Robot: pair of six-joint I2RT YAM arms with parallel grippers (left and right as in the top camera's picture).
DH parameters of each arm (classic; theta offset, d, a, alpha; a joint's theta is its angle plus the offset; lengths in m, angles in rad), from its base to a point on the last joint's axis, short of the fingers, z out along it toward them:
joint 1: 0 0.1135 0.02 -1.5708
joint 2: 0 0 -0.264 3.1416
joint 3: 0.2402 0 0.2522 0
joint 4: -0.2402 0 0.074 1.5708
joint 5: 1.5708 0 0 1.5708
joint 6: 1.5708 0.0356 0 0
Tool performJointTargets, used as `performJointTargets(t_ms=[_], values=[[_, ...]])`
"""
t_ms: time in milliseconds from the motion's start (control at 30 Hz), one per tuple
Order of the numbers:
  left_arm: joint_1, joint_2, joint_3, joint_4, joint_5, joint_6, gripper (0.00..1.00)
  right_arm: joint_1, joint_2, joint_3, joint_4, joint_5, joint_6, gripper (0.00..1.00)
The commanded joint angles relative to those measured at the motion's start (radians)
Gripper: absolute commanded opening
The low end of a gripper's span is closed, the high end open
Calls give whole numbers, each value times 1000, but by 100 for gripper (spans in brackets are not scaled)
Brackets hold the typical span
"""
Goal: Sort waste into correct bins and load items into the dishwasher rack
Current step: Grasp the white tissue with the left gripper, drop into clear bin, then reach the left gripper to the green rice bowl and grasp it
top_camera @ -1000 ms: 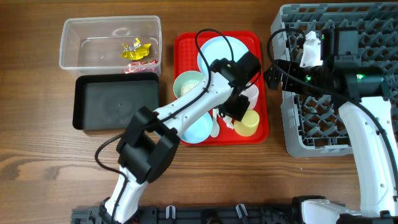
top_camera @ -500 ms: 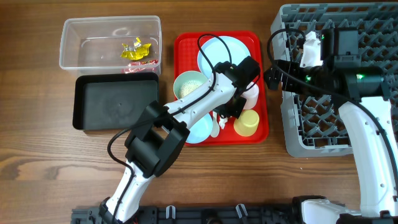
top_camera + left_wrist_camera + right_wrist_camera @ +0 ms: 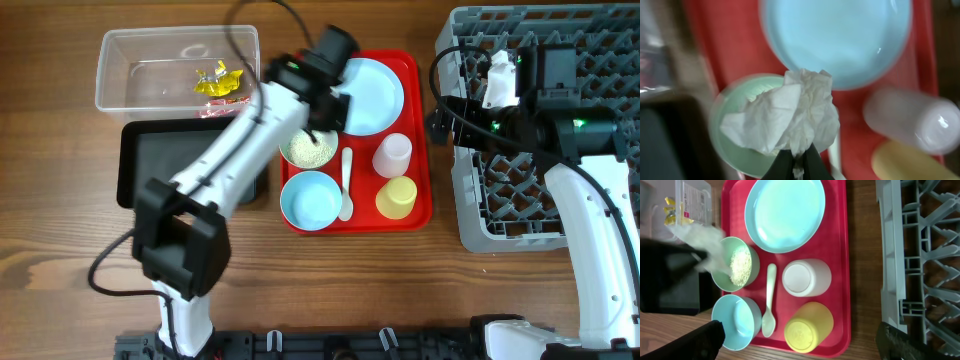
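My left gripper (image 3: 799,161) is shut on a crumpled white tissue (image 3: 790,115), which hangs above the pale green bowl (image 3: 732,150). That bowl (image 3: 310,150) holds rice-like grains. In the overhead view the left gripper (image 3: 318,125) is over the bowl's far rim. The light blue plate (image 3: 368,95), light blue bowl (image 3: 310,198), white spoon (image 3: 346,185), white cup (image 3: 392,155) and yellow cup (image 3: 396,197) lie on the red tray (image 3: 422,210). My right gripper (image 3: 440,115) stands open and empty at the left edge of the grey dishwasher rack (image 3: 500,210), just to the right of the tray.
The clear tub (image 3: 150,70) at the back left holds yellow wrappers (image 3: 218,80). The black tray (image 3: 170,170) lies just in front of it, partly under my left arm. The rack fills the right side.
My left gripper shut on the tissue beside the cups, then swung up and to the left over the green bowl. The right arm has stayed still.
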Motion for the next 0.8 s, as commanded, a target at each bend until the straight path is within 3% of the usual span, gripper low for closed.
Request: performJointTargets(t_ms=[0,267,300,367,600,767], values=[[181,-45,0,61,-52,-35,4,0,4,18,3,17,7,100],[422,-25,0,215,-56,-39,4,0,4,18,26,17,8,100],[432,-24,0,223,-56,-39,28,0,4,18,26,17,8,100],[435,-24,0,230,-56,-39,100,0,4,18,26,17,8,100],[370,-24,0,125,24,-27,100,0,4,18,26,17,8,100],[87,-23,-6,30,-11,23,98,0,7,18,25,17,8,100]])
